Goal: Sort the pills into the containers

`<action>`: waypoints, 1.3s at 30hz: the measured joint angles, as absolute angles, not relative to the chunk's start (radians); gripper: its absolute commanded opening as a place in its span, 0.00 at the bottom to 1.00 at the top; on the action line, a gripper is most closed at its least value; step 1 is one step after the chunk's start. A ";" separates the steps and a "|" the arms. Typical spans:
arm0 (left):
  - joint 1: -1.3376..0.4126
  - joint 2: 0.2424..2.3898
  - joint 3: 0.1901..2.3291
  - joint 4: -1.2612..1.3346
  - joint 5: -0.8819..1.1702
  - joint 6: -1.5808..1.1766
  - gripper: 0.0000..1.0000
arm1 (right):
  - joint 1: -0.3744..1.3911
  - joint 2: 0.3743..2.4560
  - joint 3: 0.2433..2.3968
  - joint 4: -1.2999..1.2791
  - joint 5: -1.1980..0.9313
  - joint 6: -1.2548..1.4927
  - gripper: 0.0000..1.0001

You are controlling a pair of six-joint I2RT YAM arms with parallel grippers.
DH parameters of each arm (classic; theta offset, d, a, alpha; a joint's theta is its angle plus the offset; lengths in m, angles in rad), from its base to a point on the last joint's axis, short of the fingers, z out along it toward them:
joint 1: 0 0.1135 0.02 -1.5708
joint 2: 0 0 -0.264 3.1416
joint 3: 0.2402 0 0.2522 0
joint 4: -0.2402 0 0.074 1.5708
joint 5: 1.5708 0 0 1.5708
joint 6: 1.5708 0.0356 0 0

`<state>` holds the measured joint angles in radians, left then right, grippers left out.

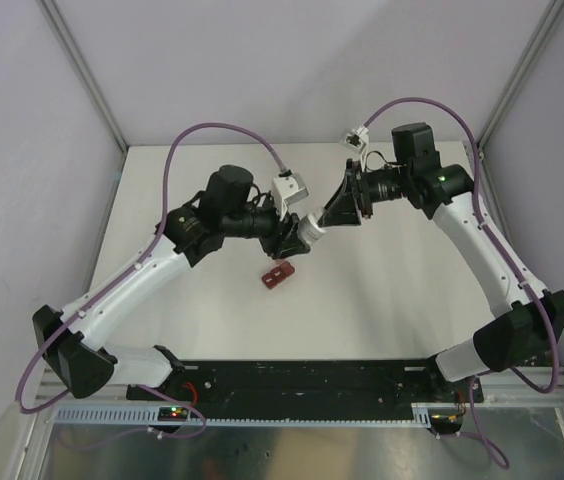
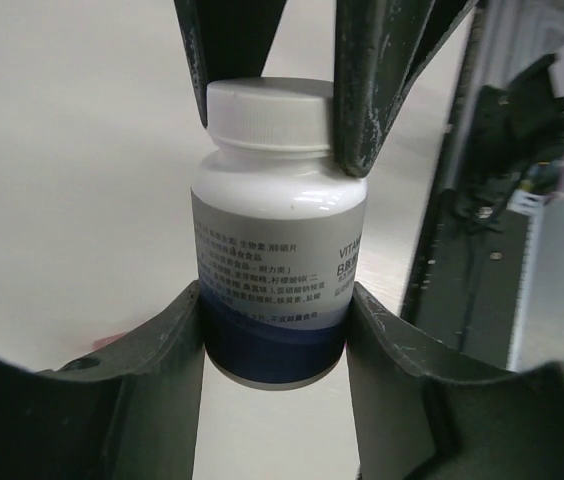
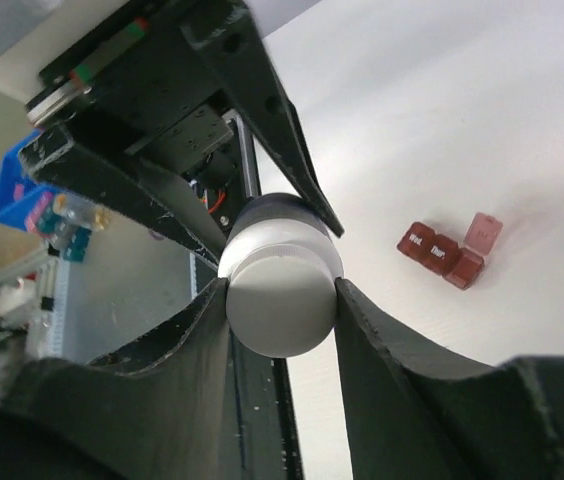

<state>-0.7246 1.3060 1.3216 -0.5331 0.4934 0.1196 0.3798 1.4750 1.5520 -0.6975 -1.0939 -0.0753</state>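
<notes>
Two arms are seen from the top camera, brought together over the middle of the table [image 1: 392, 290]. A white bottle [image 1: 312, 230] is held between them, lying roughly level above the surface. The left gripper [image 1: 292, 238] is clamped on one end and the right gripper [image 1: 334, 218] on the other. The dark red pill box [image 1: 278, 276] is set on the table just nearer the arm bases than the bottle, apart from both grippers.

From the left wrist, the left gripper [image 2: 274, 310] is shown pressed against both sides of the bottle's [image 2: 277, 250] lower body, at the blue band of its label. The white cap [image 2: 267, 115] is pinched by the right gripper's fingers [image 2: 372, 80], which enter from the top of the view. The pale table [image 2: 82, 150] is seen behind.

From the right wrist, the right gripper [image 3: 282, 295] is shown closed on the cap [image 3: 280, 300], whose round face is turned to the camera. The left gripper's fingers [image 3: 262, 100] are seen beyond it. The pill box [image 3: 442, 255] is seen on the table [image 3: 462, 120] to the right, well apart from the fingers. Its three compartments are laid in a row, and the lid [image 3: 482, 232] of one end compartment is raised; the other two are shut and carry white lettering.
</notes>
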 measured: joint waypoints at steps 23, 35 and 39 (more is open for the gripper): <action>-0.706 1.265 1.322 -0.563 0.739 0.055 0.00 | 0.529 1.427 1.781 -1.076 -0.918 -0.540 0.91; -0.747 1.244 1.322 -0.578 0.402 0.093 0.00 | 0.455 1.449 1.803 -0.923 -0.875 -0.185 0.89; -0.781 1.244 1.322 -0.588 0.278 0.099 0.00 | 0.428 1.487 1.801 -0.867 -0.869 -0.069 0.87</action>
